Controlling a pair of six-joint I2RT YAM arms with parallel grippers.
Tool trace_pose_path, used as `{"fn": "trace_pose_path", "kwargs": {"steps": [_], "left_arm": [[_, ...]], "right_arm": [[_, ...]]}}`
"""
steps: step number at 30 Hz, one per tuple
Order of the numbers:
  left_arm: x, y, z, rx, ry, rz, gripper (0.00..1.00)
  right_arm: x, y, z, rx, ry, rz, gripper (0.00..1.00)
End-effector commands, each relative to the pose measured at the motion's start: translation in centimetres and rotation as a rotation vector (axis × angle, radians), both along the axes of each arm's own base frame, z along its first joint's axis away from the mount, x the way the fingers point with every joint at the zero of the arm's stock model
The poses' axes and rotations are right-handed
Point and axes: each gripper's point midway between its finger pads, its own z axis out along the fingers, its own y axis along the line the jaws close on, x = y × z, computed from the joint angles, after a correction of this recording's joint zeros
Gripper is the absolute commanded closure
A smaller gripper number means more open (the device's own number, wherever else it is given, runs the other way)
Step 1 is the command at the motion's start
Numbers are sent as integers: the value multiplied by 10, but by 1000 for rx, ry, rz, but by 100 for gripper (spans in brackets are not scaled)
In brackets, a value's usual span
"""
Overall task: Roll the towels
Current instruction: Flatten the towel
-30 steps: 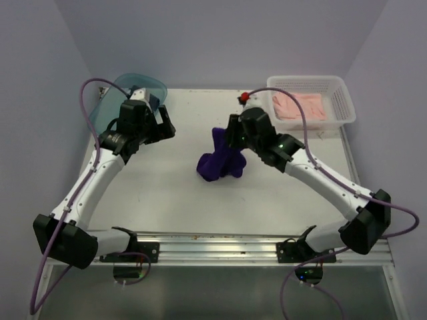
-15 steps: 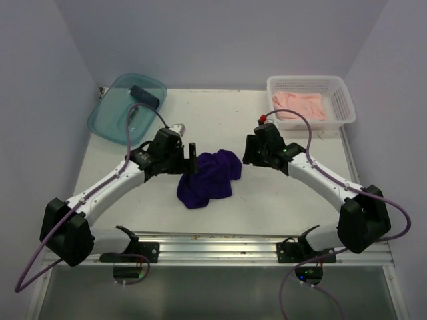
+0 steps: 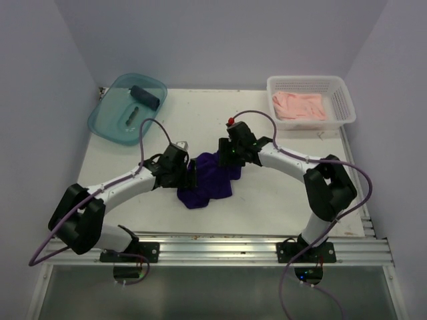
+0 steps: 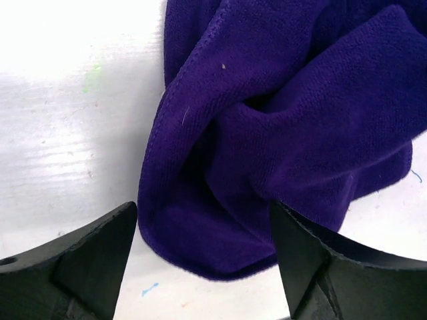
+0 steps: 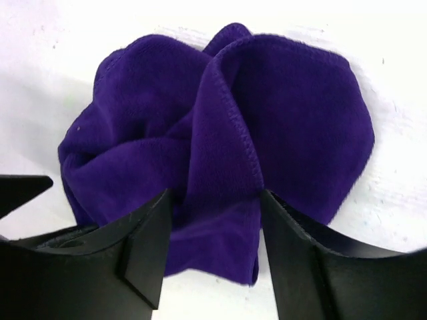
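A crumpled deep purple towel point(image 3: 208, 183) point(image 4: 280, 113) point(image 5: 293, 113) lies in a heap mid-table. My left gripper point(image 3: 189, 175) point(image 4: 203, 230) stands open at its left edge, the jaws straddling a rounded corner of the cloth without pinching it. My right gripper point(image 3: 227, 157) point(image 5: 217, 223) is open at the heap's far right side, a stitched fold lying between its fingers point(image 5: 143, 247). A pale pink towel point(image 3: 300, 105) lies flat in the white basket point(image 3: 341, 100). A dark slate-blue towel point(image 3: 147, 96) sits rolled in the teal tray point(image 3: 107, 117).
The teal tray stands at the back left corner and the white basket at the back right. A metal rail point(image 3: 213, 248) runs along the near edge by the arm bases. Purple cables loop off both arms.
The right gripper let the purple towel drop onto the table, opened and came back to its far side. The left arm swung from the teal tray down to the towel's left edge.
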Motion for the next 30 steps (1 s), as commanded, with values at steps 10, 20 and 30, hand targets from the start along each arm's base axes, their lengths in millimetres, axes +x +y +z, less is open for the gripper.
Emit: {"fn": "trace_pose_path", "kwargs": {"steps": [10,20,30], "left_arm": [[40,-11,-4,-38,-98,75,72],[129,17,156,-107,-431,146,100],[100,40,312,-175,-763,68,54]], "right_arm": [[40,10,39,34,-139,-51,100],[89,32,169,208,-377,-63,100],[48,-13,252,303,-588,-121,100]]}}
